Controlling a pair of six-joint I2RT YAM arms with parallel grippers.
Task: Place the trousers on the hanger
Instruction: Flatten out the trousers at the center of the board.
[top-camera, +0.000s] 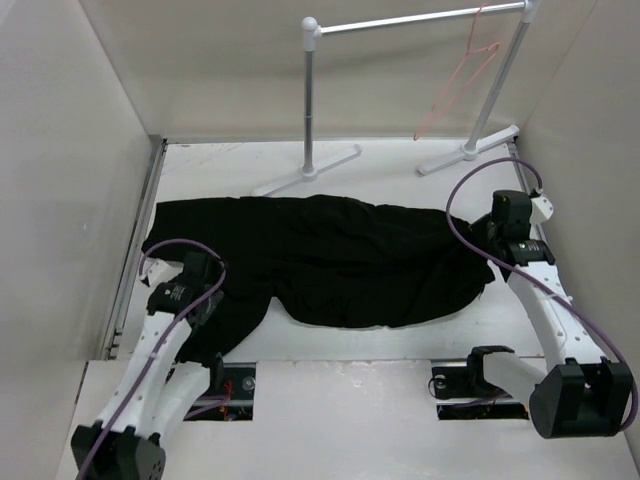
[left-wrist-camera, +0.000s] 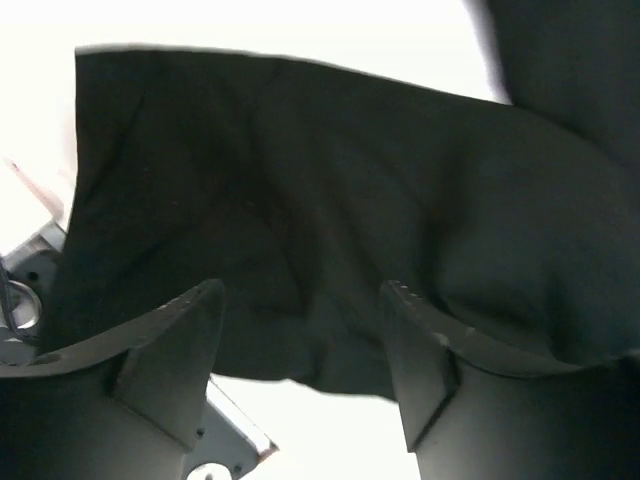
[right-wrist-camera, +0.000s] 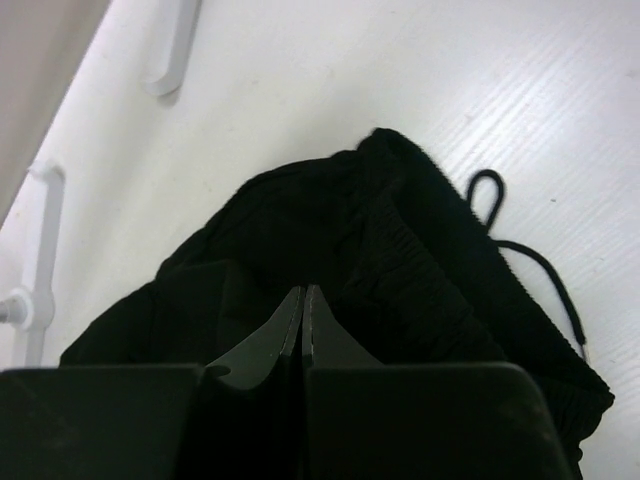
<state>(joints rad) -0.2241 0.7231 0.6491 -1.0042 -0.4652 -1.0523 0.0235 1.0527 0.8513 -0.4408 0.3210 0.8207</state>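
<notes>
The black trousers (top-camera: 340, 260) lie spread and crumpled across the white table, waistband to the right. The pink-red wire hanger (top-camera: 462, 85) hangs from the rack's bar at the back right. My left gripper (top-camera: 198, 298) is open over the trousers' left leg end, and its jaws (left-wrist-camera: 300, 290) stand wide apart just above the fabric (left-wrist-camera: 300, 170) with nothing between them. My right gripper (top-camera: 492, 243) is at the trousers' right end. In the right wrist view it (right-wrist-camera: 303, 290) is shut, tips together above the ribbed waistband (right-wrist-camera: 420, 270); no cloth shows between them.
A grey-white clothes rack (top-camera: 310, 90) stands at the back, its feet on the table. A black drawstring (right-wrist-camera: 490, 190) trails from the waistband onto the table. Beige walls close in left, right and behind. A metal rail (top-camera: 135, 240) runs along the left edge.
</notes>
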